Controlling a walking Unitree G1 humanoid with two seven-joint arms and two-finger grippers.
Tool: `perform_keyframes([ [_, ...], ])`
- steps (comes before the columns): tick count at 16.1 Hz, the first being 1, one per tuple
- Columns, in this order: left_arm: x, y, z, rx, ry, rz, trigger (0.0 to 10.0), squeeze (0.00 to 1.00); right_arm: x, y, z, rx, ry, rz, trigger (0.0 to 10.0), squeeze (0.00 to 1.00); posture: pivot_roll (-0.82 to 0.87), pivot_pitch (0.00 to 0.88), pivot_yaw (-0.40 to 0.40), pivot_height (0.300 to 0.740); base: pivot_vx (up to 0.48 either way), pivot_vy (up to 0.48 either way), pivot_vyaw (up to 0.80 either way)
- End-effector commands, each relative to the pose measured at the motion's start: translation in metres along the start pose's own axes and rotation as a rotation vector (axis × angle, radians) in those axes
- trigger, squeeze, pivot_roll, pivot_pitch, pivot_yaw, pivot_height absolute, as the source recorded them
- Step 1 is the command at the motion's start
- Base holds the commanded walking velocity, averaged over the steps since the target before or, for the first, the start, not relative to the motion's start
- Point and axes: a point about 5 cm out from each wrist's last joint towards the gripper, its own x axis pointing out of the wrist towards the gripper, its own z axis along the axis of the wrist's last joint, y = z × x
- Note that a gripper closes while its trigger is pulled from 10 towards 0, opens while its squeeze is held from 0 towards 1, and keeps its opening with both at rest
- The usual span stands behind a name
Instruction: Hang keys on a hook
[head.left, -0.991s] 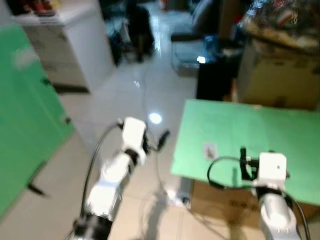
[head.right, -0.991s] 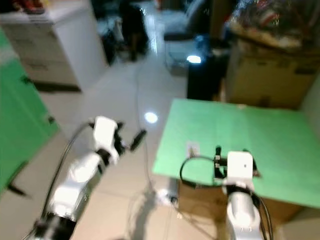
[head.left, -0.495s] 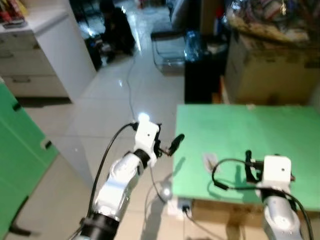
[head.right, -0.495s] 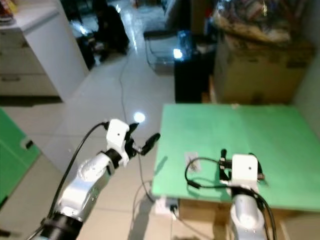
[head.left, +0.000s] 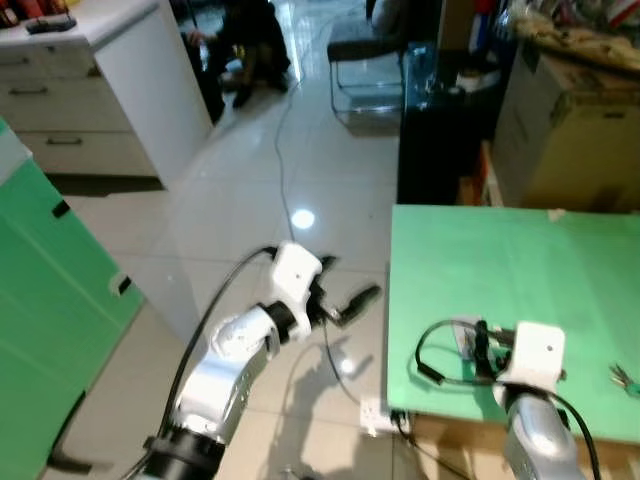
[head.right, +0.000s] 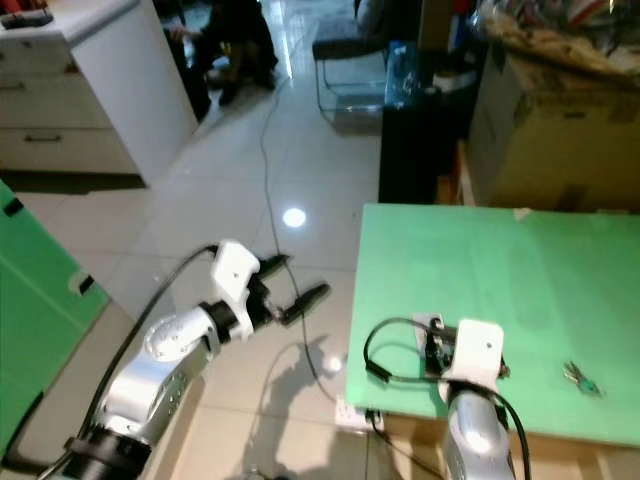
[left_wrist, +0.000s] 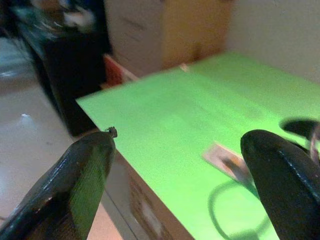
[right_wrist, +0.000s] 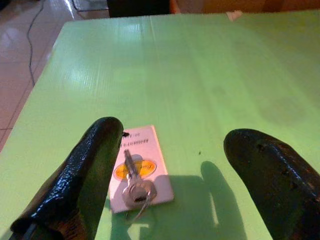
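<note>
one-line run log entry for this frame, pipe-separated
phase: approach | right gripper: open, over green table, above key on white tag | left gripper: open, off table's left edge | second keys: on table, untouched

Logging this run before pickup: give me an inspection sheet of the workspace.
Surface: green table, mostly bare.
Job's things: key on white tag, flat on the table between the right fingers; no hook seen.
Clutter: small keys near the table's right edge.
Grippers: right gripper open above the tag; left gripper open over the floor.
Cables: black cord across the tiles.
Surroundings: cardboard box, white cabinet, green panel.
</note>
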Motion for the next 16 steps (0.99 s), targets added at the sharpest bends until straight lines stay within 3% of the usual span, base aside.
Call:
perform_keyframes([
  [1,-0.008,0.000,-0.006,0.012,0.039,-0.032,10.0,0.00,0.001,0.004,-0.006,0.010,0.028,0.008,10.0,0.00,-0.09,0.152,0.138,0.724,0.000,0.000,0.00],
  [7,-0.022,0.003,-0.003,0.000,0.054,-0.026,10.0,0.00,0.009,0.005,-0.019,-0.028,0.050,0.002,10.0,0.00,-0.05,0.189,0.168,0.724,0.000,0.000,0.00],
  [14,-0.032,-0.002,-0.003,-0.033,0.052,0.010,10.0,0.00,0.024,0.004,-0.007,-0.074,-0.012,0.006,10.0,0.00,-0.04,0.204,0.149,0.724,0.000,0.000,0.00],
  [15,-0.033,-0.003,-0.003,-0.036,0.053,0.011,10.0,0.00,0.025,0.005,-0.008,-0.052,-0.001,0.007,9.1,0.00,-0.04,0.205,0.148,0.724,0.000,0.000,0.00],
  [16,-0.033,-0.004,-0.003,-0.038,0.054,0.012,10.0,0.00,0.026,0.005,-0.010,-0.029,0.015,0.009,0.0,0.00,-0.04,0.207,0.146,0.724,0.000,0.000,0.00],
])
